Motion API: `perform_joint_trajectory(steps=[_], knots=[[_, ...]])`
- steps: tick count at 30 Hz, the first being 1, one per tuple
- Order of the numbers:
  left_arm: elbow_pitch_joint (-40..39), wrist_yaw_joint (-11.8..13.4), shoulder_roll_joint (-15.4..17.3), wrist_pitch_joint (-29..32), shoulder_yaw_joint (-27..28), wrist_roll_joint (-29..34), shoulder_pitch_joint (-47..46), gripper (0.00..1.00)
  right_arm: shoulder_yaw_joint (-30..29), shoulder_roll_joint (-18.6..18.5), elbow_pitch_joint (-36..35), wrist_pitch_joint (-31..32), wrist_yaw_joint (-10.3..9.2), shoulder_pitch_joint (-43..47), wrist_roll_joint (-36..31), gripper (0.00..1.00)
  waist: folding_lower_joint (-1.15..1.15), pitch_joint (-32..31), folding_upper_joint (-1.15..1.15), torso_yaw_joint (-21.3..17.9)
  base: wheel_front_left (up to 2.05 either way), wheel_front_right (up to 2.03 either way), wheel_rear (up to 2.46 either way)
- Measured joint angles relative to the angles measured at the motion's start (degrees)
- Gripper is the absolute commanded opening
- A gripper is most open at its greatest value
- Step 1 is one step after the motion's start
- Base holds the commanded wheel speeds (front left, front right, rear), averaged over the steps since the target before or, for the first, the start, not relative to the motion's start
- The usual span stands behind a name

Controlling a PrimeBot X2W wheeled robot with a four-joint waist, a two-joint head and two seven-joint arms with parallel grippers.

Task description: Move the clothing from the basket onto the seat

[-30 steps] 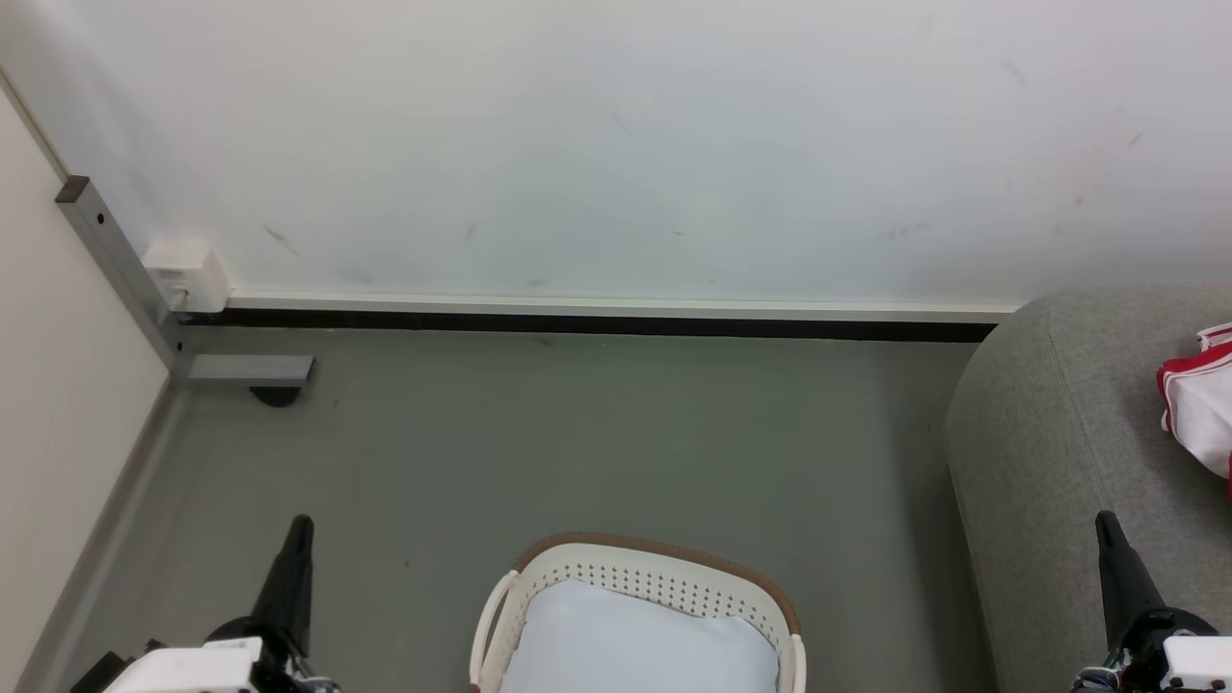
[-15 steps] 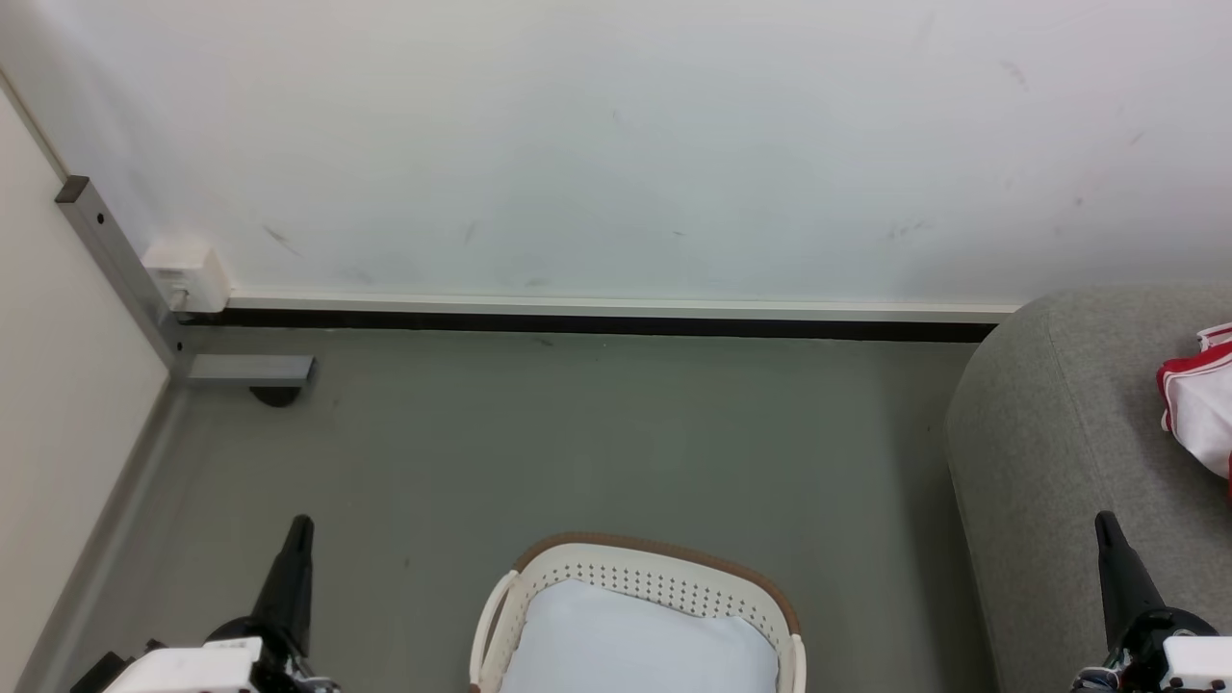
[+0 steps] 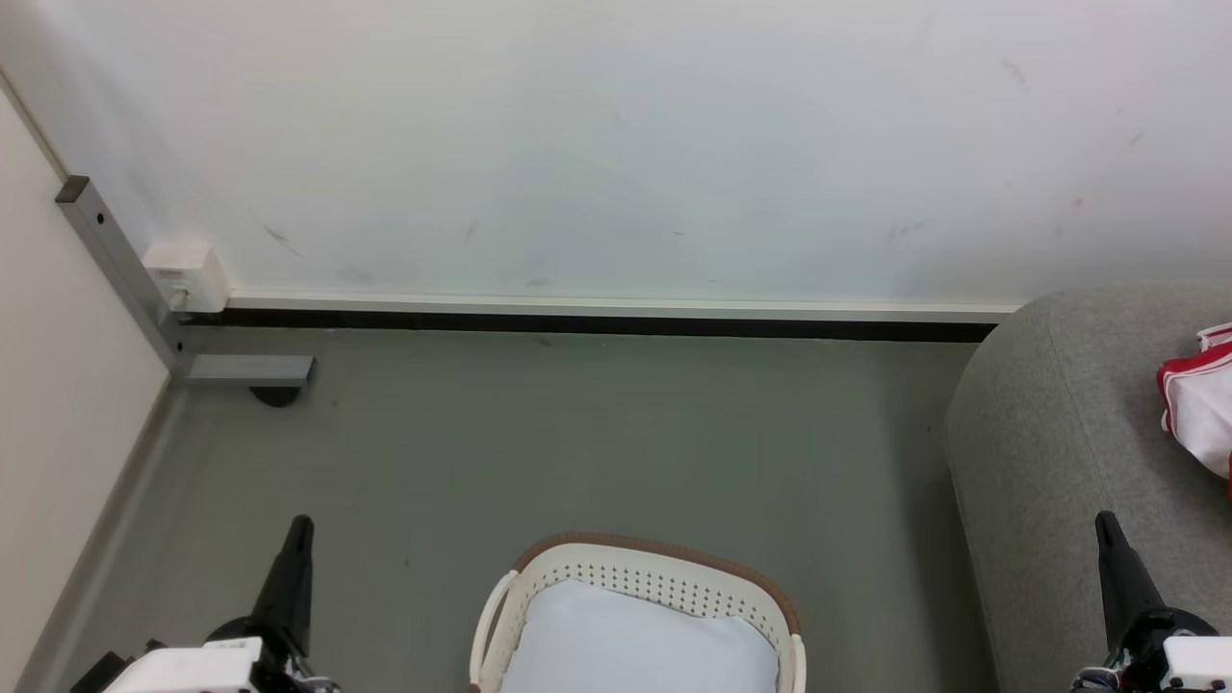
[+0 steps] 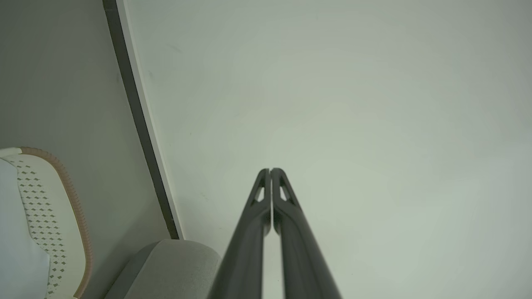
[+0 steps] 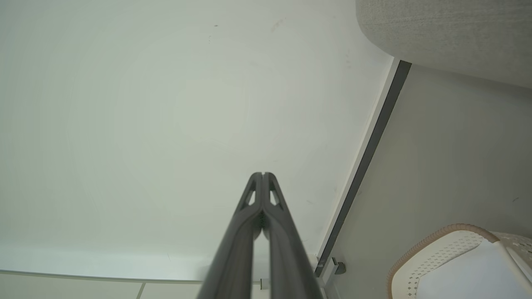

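Two grippers, left gripper and right gripper, jaws together, empty. Red-white clothing lies on grey sofa; laundry basket on floor holds pale pad.

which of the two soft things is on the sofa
The red-and-white clothing, lying on the grey sofa; the plain pale pad lies inside the basket instead.
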Motion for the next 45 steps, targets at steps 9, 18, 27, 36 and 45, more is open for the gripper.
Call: perform_joint_trajectory(steps=[9,18,27,36,45], knots=[[0.0,0.0,0.0,0.0,0.0,0.0,0.0,0.00,0.0,0.0,0.0,0.1,0.00,0.0,0.0,0.00,0.00,0.0,0.00,0.0,0.00,0.00,0.00],[0.0,0.0,0.0,0.0,0.0,0.0,0.0,0.00,-0.1,0.1,0.0,0.2,0.00,0.0,0.0,0.00,0.00,0.0,0.00,0.0,0.00,0.00,0.00],[0.0,0.0,0.0,0.0,0.0,0.0,0.0,0.00,-0.1,0.1,0.0,0.2,0.00,0.0,0.0,0.00,0.00,0.0,0.00,0.0,0.00,0.00,0.00],[0.0,0.0,0.0,0.0,0.0,0.0,0.0,0.00,-0.2,0.1,0.0,0.2,0.00,0.0,-0.1,0.00,0.00,0.0,0.00,0.0,0.00,0.00,0.00],[0.0,0.0,0.0,0.0,0.0,0.0,0.0,0.00,-0.2,0.1,0.0,0.2,0.00,0.0,-0.1,0.00,0.00,0.0,0.00,0.0,0.00,0.00,0.00]])
